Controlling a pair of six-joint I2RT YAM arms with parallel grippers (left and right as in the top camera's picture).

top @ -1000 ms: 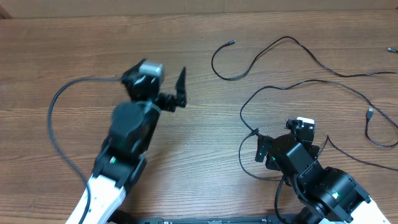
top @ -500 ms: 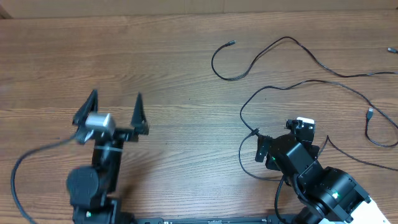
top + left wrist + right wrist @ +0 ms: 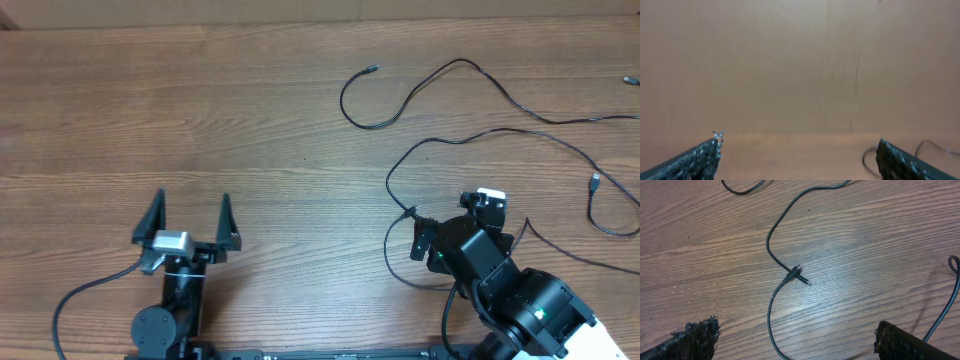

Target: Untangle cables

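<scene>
Several thin black cables lie on the right half of the wooden table. One cable (image 3: 440,75) loops from a small plug (image 3: 372,69) off to the right edge. A second cable (image 3: 470,135) arcs above my right arm and ends in a plug (image 3: 410,212) (image 3: 799,275) just ahead of my right gripper (image 3: 462,222) (image 3: 797,330). That gripper is open, and this cable (image 3: 771,325) runs on the table between its fingers, untouched. A third cable end (image 3: 595,181) lies at the far right. My left gripper (image 3: 190,212) (image 3: 800,150) is open and empty at the front left, far from the cables.
A brown cardboard wall (image 3: 800,65) stands beyond the table's far edge. The left arm's own thick wire (image 3: 75,295) curls at the front left. Another cable strand (image 3: 947,300) passes by the right fingertip (image 3: 905,342).
My left arm has pulled back from mid-table to the front left edge and turned to face straight ahead, still open. The right arm and the cables have not moved.
</scene>
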